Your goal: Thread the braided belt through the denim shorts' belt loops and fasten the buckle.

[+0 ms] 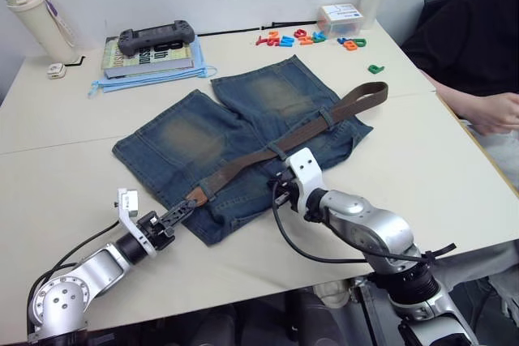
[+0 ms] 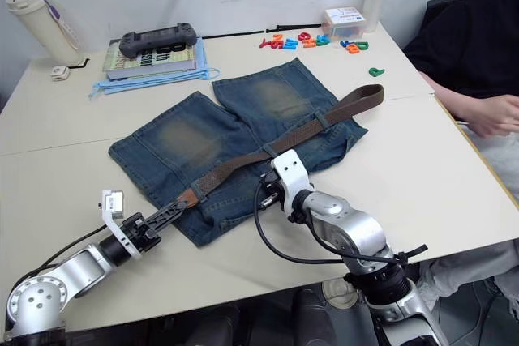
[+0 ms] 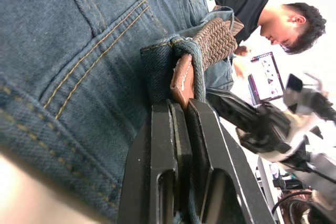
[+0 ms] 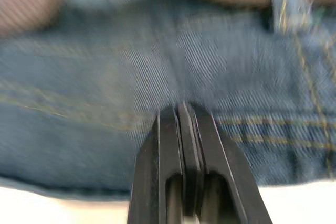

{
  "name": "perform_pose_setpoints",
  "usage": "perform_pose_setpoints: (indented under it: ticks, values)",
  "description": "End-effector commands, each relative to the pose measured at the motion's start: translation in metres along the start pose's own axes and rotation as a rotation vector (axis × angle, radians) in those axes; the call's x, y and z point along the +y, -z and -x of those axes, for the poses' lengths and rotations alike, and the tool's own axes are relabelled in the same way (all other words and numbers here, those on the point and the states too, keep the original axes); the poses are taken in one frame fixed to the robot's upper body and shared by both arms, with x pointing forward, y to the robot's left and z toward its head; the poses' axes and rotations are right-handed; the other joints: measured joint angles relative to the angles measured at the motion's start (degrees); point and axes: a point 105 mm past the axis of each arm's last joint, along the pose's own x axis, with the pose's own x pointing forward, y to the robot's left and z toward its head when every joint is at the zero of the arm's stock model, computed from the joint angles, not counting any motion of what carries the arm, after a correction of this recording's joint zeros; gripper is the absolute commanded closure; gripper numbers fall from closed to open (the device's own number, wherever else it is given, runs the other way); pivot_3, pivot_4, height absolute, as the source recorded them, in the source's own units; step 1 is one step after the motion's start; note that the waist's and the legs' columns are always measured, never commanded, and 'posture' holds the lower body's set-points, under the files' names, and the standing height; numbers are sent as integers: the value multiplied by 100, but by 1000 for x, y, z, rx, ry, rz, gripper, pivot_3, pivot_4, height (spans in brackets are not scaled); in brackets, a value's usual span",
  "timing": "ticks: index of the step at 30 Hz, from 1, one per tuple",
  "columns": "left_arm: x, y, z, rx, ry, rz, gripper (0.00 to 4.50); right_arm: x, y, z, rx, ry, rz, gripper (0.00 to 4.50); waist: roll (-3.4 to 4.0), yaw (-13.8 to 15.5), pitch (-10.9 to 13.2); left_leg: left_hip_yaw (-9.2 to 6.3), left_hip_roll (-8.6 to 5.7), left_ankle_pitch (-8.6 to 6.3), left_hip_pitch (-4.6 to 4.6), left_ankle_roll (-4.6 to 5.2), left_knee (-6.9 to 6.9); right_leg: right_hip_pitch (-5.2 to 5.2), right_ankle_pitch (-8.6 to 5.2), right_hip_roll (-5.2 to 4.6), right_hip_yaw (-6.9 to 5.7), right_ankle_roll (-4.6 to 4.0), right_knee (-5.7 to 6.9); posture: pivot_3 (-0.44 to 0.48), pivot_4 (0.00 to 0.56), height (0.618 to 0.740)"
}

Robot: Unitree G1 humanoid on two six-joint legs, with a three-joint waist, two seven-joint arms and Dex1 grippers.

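The denim shorts (image 1: 203, 139) lie flat on the table with the waistband toward me. The braided belt (image 1: 304, 127) runs along the waistband under belt loops (image 1: 276, 151), its far end folded over past the shorts at the right (image 1: 369, 93). The buckle is hidden. My left gripper (image 1: 189, 205) is shut on the belt's tan leather tip (image 3: 181, 80), which sticks out of a belt loop (image 3: 168, 61) at the shorts' left corner. My right gripper (image 1: 278, 187) is shut, and its tips (image 4: 182, 106) press on the denim just below the waistband near the middle.
At the back are a book (image 1: 150, 56) with a grey controller (image 1: 156, 37) on it, a bottle (image 1: 36, 18), coloured plastic letters (image 1: 312, 37) and a white box (image 1: 340, 18). A person's arm (image 1: 486, 107) rests at the table's right edge.
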Motion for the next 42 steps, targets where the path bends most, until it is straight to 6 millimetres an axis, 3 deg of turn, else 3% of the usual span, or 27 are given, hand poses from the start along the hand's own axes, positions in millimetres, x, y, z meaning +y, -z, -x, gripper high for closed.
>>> perform_pose_setpoints:
  ticks: [1,14,20,27,29,35,38,39,42]
  values:
    - [10,-15,35,-38,-65,-43,4500,-1,19,-4,72,22,-13,4475,0,-6,0,0,3,-1,2,-1,0,1,-1,2,0,-2,0,0,150,713]
    - [79,-65,152,-88,-422,-136,4500,8,13,-9,49,-1,-17,4475,-23,-12,-14,-3,25,-10,31,1,-48,8,-18,9,-7,-40,2,0,150,713]
    - [109,-70,191,-107,-567,-138,4500,8,9,-12,39,-5,-10,4475,-25,-28,-16,-4,39,-7,42,-5,-78,3,-21,16,-9,-58,5,0,150,713]
    - [142,-84,235,-249,-802,-141,4500,7,4,-13,29,-5,-4,4475,-23,-50,-15,-4,48,-7,49,-11,-85,0,-21,22,-10,-68,14,0,150,713]
    - [145,-91,237,-296,-820,-149,4500,7,4,-13,29,-4,-2,4475,-22,-47,-15,-5,51,-8,50,-13,-86,-2,-21,26,-12,-70,16,0,150,713]
    - [145,-87,212,-260,-717,-174,4500,6,2,-14,26,-7,4,4475,-17,-35,-14,-5,51,-7,50,-15,-84,-2,-21,25,-9,-71,24,0,150,713]
    - [147,-88,210,-277,-713,-177,4500,6,1,-14,24,-8,7,4475,-15,11,-13,-5,50,-7,50,-15,-83,-1,-21,24,-9,-71,25,0,150,713]
    - [148,-87,210,-276,-712,-183,3851,6,0,-14,23,-8,8,4500,-15,14,-13,-6,50,-7,50,-15,-81,-1,-21,23,-9,-71,28,0,150,713]
    - [148,-87,208,-284,-681,-195,2956,3,-2,-12,14,0,14,4500,-9,16,-12,-13,49,-4,49,-19,-81,0,-21,23,-11,-72,31,0,150,713]
